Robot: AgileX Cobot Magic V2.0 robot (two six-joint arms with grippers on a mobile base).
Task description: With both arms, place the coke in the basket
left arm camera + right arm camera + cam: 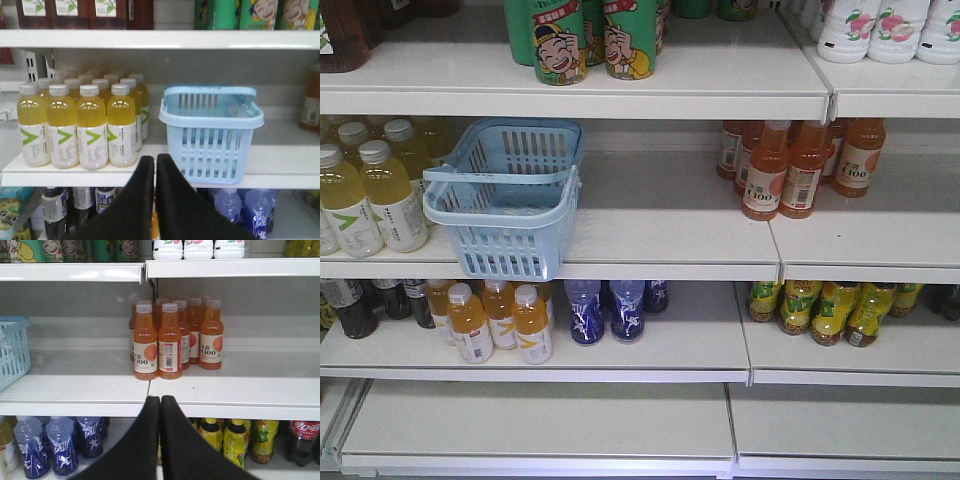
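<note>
The left pincer (pixel 155 158) is nearest, its two black halves pressed together and gripping nothing. Beyond it and to its left stand yellow drink bottles (pixel 92 125); beyond and just to its right the basket (pixel 210 122) sits upright on the middle shelf (pixel 280 165). The right pincer (pixel 160 399) is likewise closed and empty, the basket's corner far to its left, orange juice bottles (pixel 170 347) straight ahead.

Middle shelf (pixel 660 235), white: 1 light blue basket (pixel 510 255) at front edge. Yellow drink bottles (pixel 390 195) just left of it. Orange juice bottles (pixel 805 165) right, well apart.
</note>
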